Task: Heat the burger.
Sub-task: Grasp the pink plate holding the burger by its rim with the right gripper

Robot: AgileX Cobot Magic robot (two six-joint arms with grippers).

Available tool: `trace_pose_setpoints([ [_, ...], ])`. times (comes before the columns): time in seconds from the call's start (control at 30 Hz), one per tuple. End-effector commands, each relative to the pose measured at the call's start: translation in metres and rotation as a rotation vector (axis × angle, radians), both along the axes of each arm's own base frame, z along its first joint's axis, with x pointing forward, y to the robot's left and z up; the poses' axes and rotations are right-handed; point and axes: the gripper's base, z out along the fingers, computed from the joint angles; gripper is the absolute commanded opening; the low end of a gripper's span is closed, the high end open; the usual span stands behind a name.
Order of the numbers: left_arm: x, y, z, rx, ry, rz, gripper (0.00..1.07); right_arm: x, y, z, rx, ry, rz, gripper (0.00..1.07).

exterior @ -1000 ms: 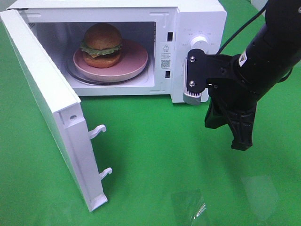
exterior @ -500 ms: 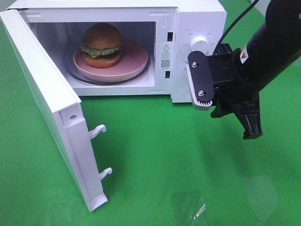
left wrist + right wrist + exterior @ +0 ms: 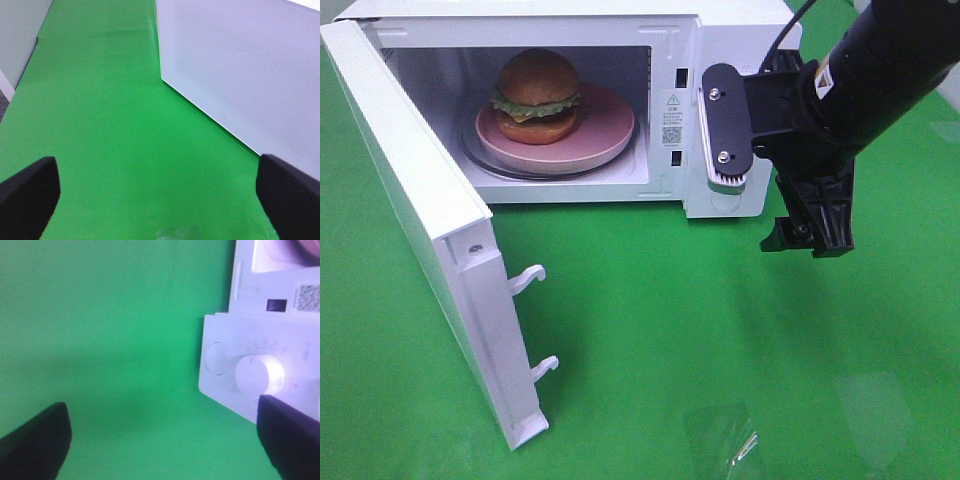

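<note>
Two grippers, both spread wide and empty, attend a white box-shaped microwave oven (image 3: pixel 620 192) standing on a green cloth (image 3: pixel 670 330). My left gripper (image 3: pixel 159 200) shows only in its own wrist camera: black fingertips (image 3: pixel 27 200) far apart above bare cloth, near a white dotted panel (image 3: pixel 240 65) of the microwave; which panel, I cannot tell. The microwave's white hinged door (image 3: pixel 415 200) stands swung wide open at its left, two white plastic latch hooks (image 3: pixel 527 278) jutting from the free edge. Inside the microwave's cavity the fist-sized burger (image 3: pixel 537 95), glossy golden-brown buns with ruffled green lettuce and a yellow cheese edge between, sits upright on a pink round plate (image 3: pixel 605 125), which rests on a clear glass turntable (image 3: pixel 485 163). At the microwave's right end my right gripper (image 3: pixel 772 212) hovers before the white control panel (image 3: pixel 745 40), its jaws apart, one finger's white ribbed pad (image 3: pixel 728 180) covering the panel's middle in the high view. Its wrist camera catches the panel's white round dial (image 3: pixel 259 376) and a round white button (image 3: pixel 217 358) beside it; whether a finger touches the panel I cannot tell. A scrap of clear crinkled film (image 3: pixel 725 440) lies on the cloth well in front of the microwave.
</note>
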Motion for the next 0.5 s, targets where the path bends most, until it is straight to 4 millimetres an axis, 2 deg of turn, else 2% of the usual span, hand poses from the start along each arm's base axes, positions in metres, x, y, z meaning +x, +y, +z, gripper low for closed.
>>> trace_pose_setpoints([
  [0.03, -0.003, 0.0, -0.001, 0.0, -0.022, 0.0, 1.0, 0.001, 0.007, 0.006, -0.016, -0.046, 0.022, 0.99],
  [0.3, -0.003, 0.0, -0.001, 0.003, -0.021, 0.002, 1.0, 0.009, 0.034, 0.011, -0.025, -0.147, 0.077, 0.97],
  [0.37, -0.003, 0.0, -0.001, 0.003, -0.021, 0.002, 1.0, 0.016, 0.051, 0.009, -0.005, -0.184, 0.115, 0.97],
  [0.5, -0.003, 0.0, -0.001, 0.003, -0.021, 0.002, 1.0, 0.027, 0.061, 0.003, 0.003, -0.182, 0.119, 0.96],
])
